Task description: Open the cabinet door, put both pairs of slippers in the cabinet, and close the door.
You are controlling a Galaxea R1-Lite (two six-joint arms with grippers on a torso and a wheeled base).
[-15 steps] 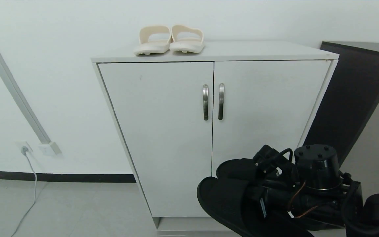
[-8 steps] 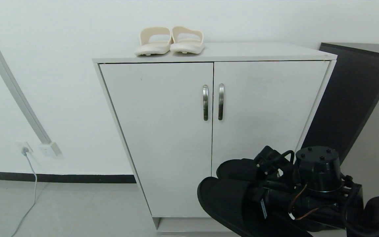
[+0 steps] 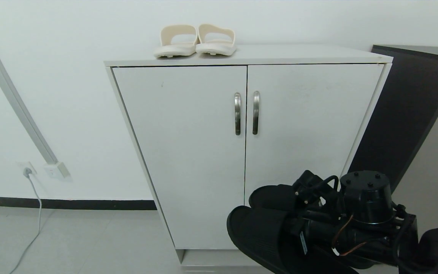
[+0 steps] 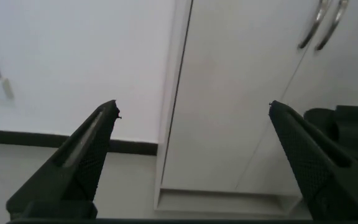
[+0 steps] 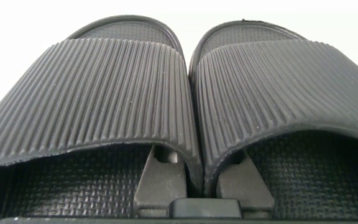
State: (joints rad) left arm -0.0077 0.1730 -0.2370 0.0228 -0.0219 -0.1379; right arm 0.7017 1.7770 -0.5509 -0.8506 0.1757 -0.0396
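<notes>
The white cabinet [image 3: 188, 152] stands against the wall with both doors shut, its two metal handles [image 3: 246, 113] side by side at the middle. A beige pair of slippers [image 3: 195, 41] rests on its top, left of centre. Low in front of the right door, my right gripper [image 3: 299, 215] is shut on a black pair of slippers [image 3: 268, 224]; in the right wrist view its fingers [image 5: 160, 183] pinch the inner edges of the two ribbed straps [image 5: 123, 93]. My left gripper [image 4: 193, 109] is open and holds nothing, facing the cabinet's lower left corner [image 4: 229, 112].
A dark panel [image 3: 405, 114] stands right beside the cabinet. Left of the cabinet, a slanted grey conduit [image 3: 10, 95] runs down the wall to a socket with a cable [image 3: 27, 173] trailing onto the grey floor [image 3: 70, 243].
The whole head picture has shifted a little, so the camera has moved. My right gripper stays shut on the black slippers in about the same place.
</notes>
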